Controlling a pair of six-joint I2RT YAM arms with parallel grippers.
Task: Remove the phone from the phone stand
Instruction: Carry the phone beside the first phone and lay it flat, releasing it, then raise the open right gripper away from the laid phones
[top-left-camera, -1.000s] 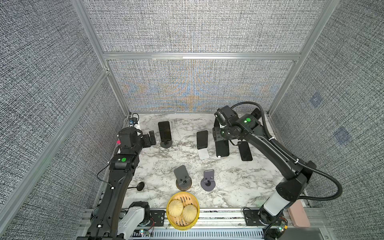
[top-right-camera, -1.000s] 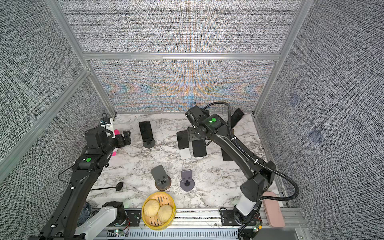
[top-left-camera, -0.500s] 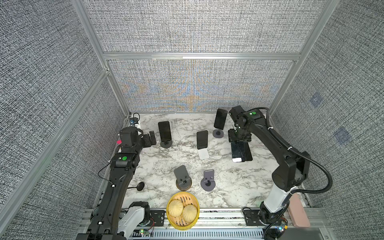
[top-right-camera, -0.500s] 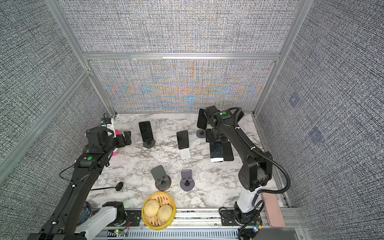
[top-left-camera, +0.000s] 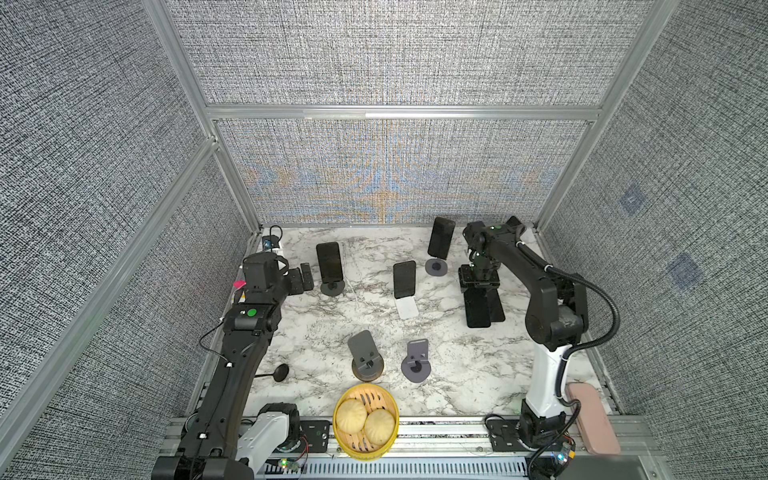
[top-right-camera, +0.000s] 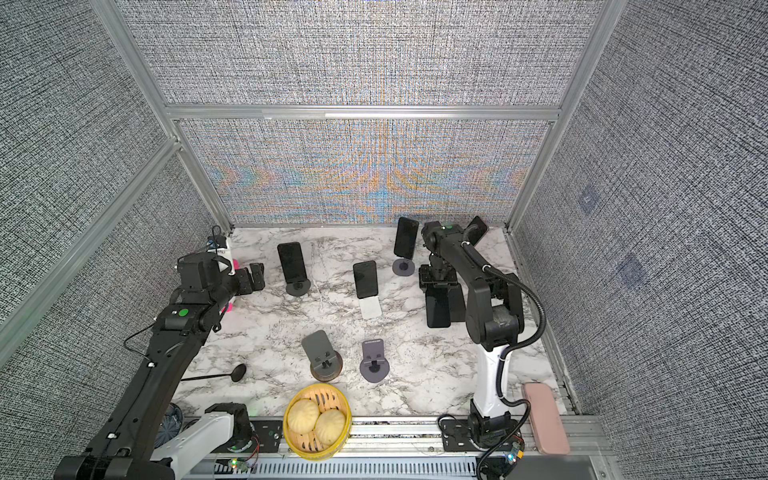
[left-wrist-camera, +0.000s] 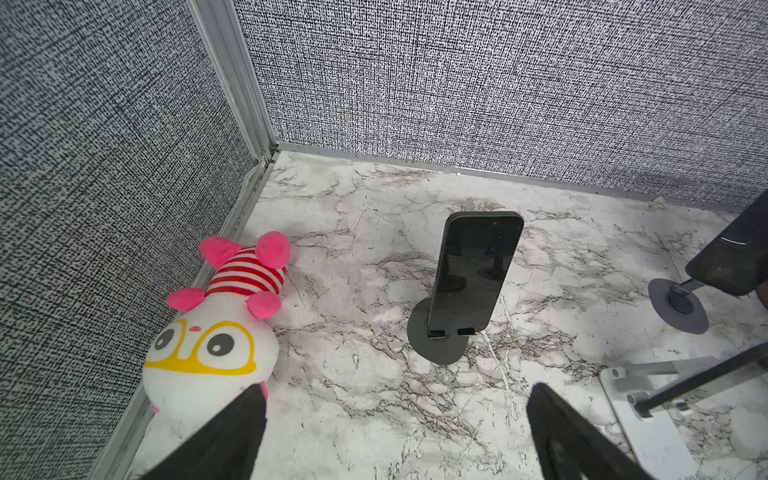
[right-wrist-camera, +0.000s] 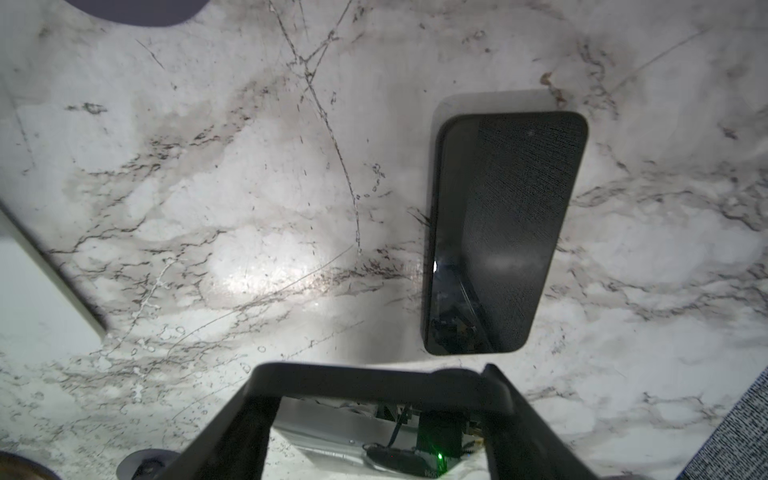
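A black slab-shaped smartphone (top-left-camera: 477, 309) is already clear of every stand. The right gripper (top-left-camera: 478, 286) clasps it across its width, jaws set only as far apart as the phone is wide, and holds it low over the white marble tabletop (top-left-camera: 332, 316). The removal looks nearly done, with only the setting-down left.

Just beside this gripper, a second black phone (right-wrist-camera: 503, 232) lies flat on the marble. I judge the held one is carried here to rest alongside it.

Beyond the gripper, toward the back wall, a dark phone (top-left-camera: 440, 243) is propped on a grey round-based stand (top-left-camera: 436, 267).

Well apart, across the table, the left gripper (left-wrist-camera: 397, 390) hangs with jaws spread wide and empty. It is aimed at a black upright phone (left-wrist-camera: 473, 270) leaning on a black disc stand (left-wrist-camera: 436, 345), which is near but not touched. It seems placed ready for that one.

The right wrist view shows the held phone's edge bridging the fingers (right-wrist-camera: 232, 436), and bare marble between the two phones. In both top views the two overlap in one dark shape.

The left wrist view shows a white plush toy with pink ears and yellow glasses (left-wrist-camera: 216, 332) just beside the left gripper. The arm all but hides it from above.

Only the top views show two empty grey stands (top-left-camera: 365, 357) and a yellow bamboo steamer (top-left-camera: 338, 415) of buns.
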